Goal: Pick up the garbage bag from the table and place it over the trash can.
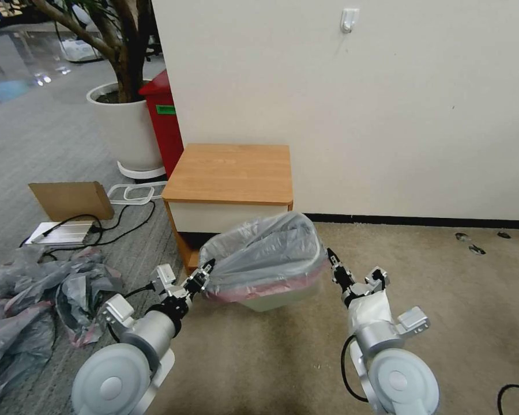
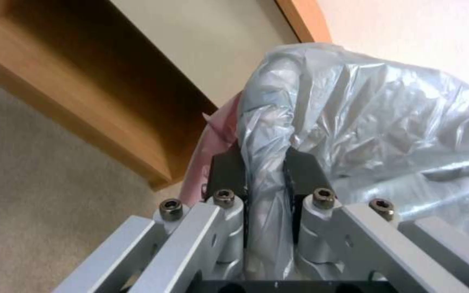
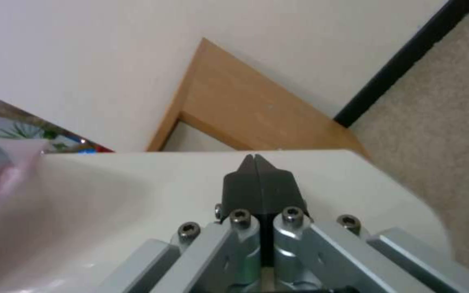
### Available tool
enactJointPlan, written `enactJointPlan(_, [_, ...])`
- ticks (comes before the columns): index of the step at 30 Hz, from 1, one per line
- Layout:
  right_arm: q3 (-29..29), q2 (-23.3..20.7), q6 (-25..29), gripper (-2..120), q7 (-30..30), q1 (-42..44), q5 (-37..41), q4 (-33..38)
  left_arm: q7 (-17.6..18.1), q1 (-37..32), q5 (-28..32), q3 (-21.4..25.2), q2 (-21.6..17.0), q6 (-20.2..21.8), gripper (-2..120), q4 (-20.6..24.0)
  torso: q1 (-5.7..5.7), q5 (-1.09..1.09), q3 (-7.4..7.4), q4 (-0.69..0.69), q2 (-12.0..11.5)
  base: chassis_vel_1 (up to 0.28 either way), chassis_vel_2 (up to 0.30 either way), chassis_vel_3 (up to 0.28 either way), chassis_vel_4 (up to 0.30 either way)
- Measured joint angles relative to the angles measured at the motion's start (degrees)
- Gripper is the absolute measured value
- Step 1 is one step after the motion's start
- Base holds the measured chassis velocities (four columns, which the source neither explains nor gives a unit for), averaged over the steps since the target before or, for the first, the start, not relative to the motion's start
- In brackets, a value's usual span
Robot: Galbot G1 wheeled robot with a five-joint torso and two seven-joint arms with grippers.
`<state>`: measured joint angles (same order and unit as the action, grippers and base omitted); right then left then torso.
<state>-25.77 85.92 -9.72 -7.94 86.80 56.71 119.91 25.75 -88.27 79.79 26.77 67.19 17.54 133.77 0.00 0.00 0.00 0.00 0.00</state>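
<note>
Bag [image 1: 265,253] is draped over the bin [image 1: 277,298], which stands on the carpet just in front of the counter [image 1: 230,173]; its grey plastic billows up above the bin and its pink band [image 1: 259,287] wraps the bin's outer wall. You can see your left tool [image 1: 206,271] at the bin's left side, its fingers [image 2: 229,171] clamped on a fold of the bag, with the plastic bunched between them in the left wrist view. Your right tool [image 1: 332,259] sits at the bin's right side, close to the band. In the right wrist view its fingers [image 3: 259,185] are pressed together with nothing between them, the tips over the bin's cream wall [image 3: 136,195]. Left of the bin, a heap of grey sheeting [image 1: 34,311] lies on the floor, well apart from it.
</note>
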Motion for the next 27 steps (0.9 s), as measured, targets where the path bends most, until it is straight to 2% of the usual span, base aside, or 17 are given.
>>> enactJointPlan(5, [0.4, -0.1, 0.1, 0, 0.8, 0.1, -1.4, -0.4, 0.0, -0.1, 0.6, 0.3, 0.2, 0.0, 9, 0.1, 0.00, 0.00, 0.00, 0.00, 0.0, 0.000, 0.000, 0.000, 0.000])
enactJointPlan(10, [-0.4, 0.1, -0.2, 2, 0.2, 1.9, -0.8, 3.1, 0.0, 0.0, 0.6, 0.5, 0.4, -0.1, 9, 0.0, 0.00, 0.00, 0.00, 0.00, 0.0, 0.000, 0.000, 0.000, 0.000])
enactJointPlan(13, [-1.6, 0.2, -0.2, 17, -0.9, 4.3, 2.9, 7.2, 0.6, 0.2, 0.7, 1.0, 0.7, -0.1, 9, -0.8, 0.00, -0.01, 0.00, 0.00, 0.0, 0.000, 0.000, 0.000, 0.000])
enactJointPlan(16, [-2.0, 0.2, -0.2, 23, -1.9, 5.6, 6.8, 9.4, 0.9, 0.3, 1.3, 1.2, 0.7, -0.2, 9, -1.3, 0.00, -0.01, 0.00, 0.00, 0.0, 0.000, 0.000, 0.000, 0.000])
enactJointPlan(18, [-1.8, 0.2, -0.3, 35, -3.2, 6.7, 11.5, 11.9, 1.9, 0.8, 3.4, 1.5, 0.9, -0.3, 9, -2.2, 0.00, -0.01, 0.00, 0.00, 0.0, 0.000, 0.000, 0.000, 0.000])
enactJointPlan(19, [-1.8, 0.2, -0.3, 35, -3.2, 6.7, 11.5, 11.9, 1.9, 0.8, 3.4, 1.5, 0.9, -0.3, 9, -2.2, 0.00, -0.01, 0.00, 0.00, 0.0, 0.000, 0.000, 0.000, 0.000])
enactJointPlan(23, [-0.6, 0.5, -1.1, 52, -6.6, 7.1, 19.2, 15.3, 4.8, 2.0, 7.8, 2.0, 1.5, -0.9, 9, -3.2, 0.00, 0.00, 0.00, 0.00, 0.0, 0.000, 0.000, 0.000, 0.000])
enactJointPlan(24, [-0.6, 0.5, -1.1, 52, -6.6, 7.1, 19.2, 15.3, 4.8, 2.0, 7.8, 2.0, 1.5, -0.9, 9, -3.2, 0.00, 0.00, 0.00, 0.00, 0.0, 0.000, 0.000, 0.000, 0.000])
enactJointPlan(27, [0.2, 1.3, -1.4, 67, -8.3, 6.9, 25.5, 16.4, 6.7, 2.5, 11.3, 2.3, 1.9, -1.2, 9, -3.7, 0.00, -0.01, 0.00, 0.00, 0.0, 0.000, 0.000, 0.000, 0.000])
